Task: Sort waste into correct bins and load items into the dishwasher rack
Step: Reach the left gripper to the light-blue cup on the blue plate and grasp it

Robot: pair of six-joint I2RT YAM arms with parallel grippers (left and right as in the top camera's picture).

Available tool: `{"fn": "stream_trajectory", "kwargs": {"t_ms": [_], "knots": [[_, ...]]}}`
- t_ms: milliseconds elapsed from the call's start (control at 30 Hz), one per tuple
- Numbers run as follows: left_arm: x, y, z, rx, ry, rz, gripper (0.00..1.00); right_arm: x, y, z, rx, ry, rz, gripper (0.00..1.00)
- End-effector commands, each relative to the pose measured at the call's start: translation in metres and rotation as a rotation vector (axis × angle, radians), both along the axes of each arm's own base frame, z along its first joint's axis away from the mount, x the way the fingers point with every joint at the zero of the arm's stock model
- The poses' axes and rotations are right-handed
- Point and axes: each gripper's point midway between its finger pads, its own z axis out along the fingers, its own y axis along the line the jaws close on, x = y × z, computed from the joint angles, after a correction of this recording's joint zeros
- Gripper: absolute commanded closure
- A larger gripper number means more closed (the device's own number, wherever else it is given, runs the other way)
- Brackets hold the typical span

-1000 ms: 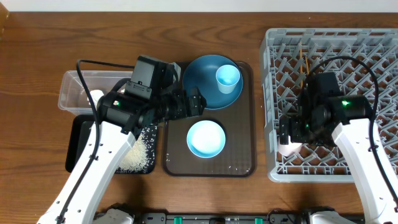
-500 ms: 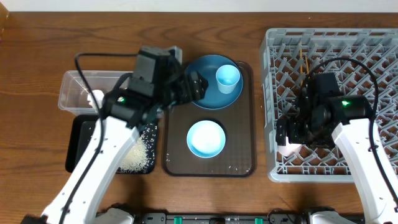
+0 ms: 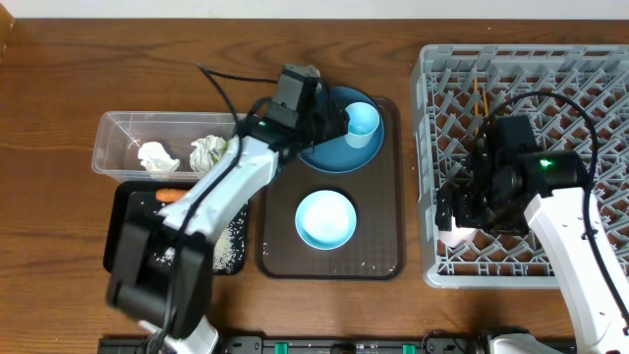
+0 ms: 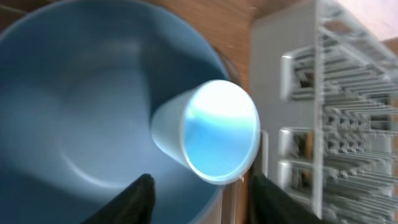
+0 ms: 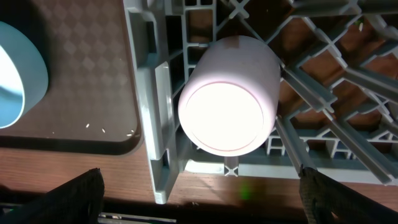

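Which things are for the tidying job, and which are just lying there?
For the job: paper balls, carrot, rice, clear tub, black tray, blue plate, light-blue cup, bowl, white cup, grey rack.
Just lying about: brown serving tray, chopsticks.

- Large round blue plate [image 3: 342, 157], lying flat
- Small light-blue cup [image 3: 361, 123], upright, mouth up, on the plate's right side
- Light-blue bowl [image 3: 325, 218], upright, near the plate but apart
- Small white cup [image 5: 230, 93] inside the grey lattice rack [image 3: 590, 88], by its left wall
- Crumpled white paper ball [image 3: 157, 155] and a second ball [image 3: 208, 151] in the clear tub [image 3: 110, 147]
- Orange carrot [image 3: 173, 195] and loose rice [image 3: 234, 246] in the black tray [image 3: 118, 205]
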Motion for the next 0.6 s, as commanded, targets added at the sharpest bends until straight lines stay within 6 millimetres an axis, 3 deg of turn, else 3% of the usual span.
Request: {"fn": "stream_trajectory", "kwargs": {"t_ms": [0, 200, 367, 567], "knots": [[0.006, 0.0, -0.025, 0.005, 0.045, 0.042, 0.57, -0.001, 0.004, -0.001, 0.008, 0.009, 0.003, 0.01], [0.008, -0.009, -0.055, -0.008, 0.104, 0.068, 0.59, -0.001, 0.003, -0.001, 0.007, 0.008, 0.003, 0.01], [0.005, -0.011, -0.066, 0.002, 0.121, 0.062, 0.59, -0.001, 0.003, -0.001, 0.007, 0.008, 0.003, 0.01], [0.006, -0.01, -0.065, 0.0, 0.12, 0.065, 0.92, -0.001, 0.003, -0.001, 0.007, 0.008, 0.003, 0.01]]}}
